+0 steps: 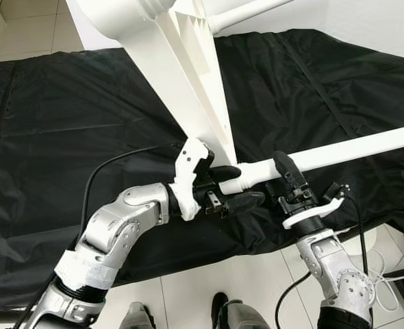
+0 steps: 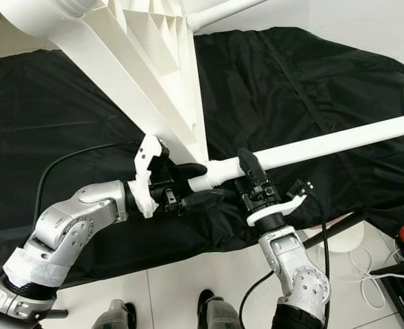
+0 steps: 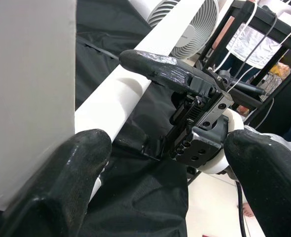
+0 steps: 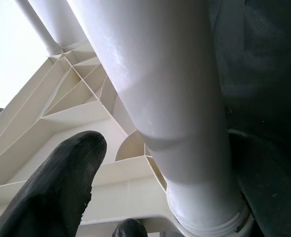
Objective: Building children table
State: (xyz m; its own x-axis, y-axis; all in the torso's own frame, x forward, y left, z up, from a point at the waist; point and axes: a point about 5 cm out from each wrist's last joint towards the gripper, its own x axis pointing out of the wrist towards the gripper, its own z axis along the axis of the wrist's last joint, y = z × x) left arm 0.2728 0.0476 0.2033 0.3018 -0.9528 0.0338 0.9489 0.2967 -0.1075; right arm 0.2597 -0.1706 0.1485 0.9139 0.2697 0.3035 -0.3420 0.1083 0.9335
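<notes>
Grippers meet at the white tabletop's (image 1: 181, 75) corner above the black sheet (image 1: 65, 137), the left gripper (image 1: 231, 186) spread open around the socket end of the white leg (image 1: 339, 152), the right gripper (image 1: 289, 179) open around that leg just beside it.

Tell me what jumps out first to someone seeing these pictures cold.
A big white ribbed tabletop stands tilted over a black sheet on a table. At its lower corner a white table leg juts out toward the robot's right. The right end effector is open around that leg near the socket, while the left end effector sits open around the joint at the corner.
</notes>
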